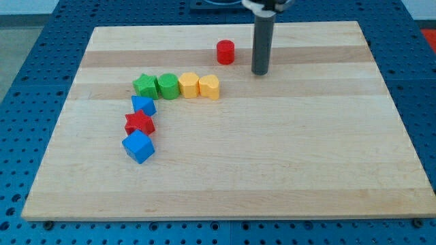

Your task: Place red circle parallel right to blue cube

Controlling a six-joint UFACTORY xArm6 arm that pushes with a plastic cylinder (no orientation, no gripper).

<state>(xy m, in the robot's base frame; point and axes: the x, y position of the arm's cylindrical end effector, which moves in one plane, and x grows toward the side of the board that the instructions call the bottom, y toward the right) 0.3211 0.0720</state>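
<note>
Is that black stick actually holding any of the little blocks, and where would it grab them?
Nothing is held. The rod has no grasping tool; my tip stands on the board, apart from the red circle, to that block's right in the view and slightly lower.

The red circle [225,52] is a short red cylinder standing upright on its flat end near the view's top, a little right of the middle. It stands alone, touching no other block. The blue cube [138,147] sits well apart from it, low on the view's left, resting flat and turned so one corner points toward the view's bottom. Its top corner lies just beside another block, possibly touching; the angle makes that hard to tell.
</note>
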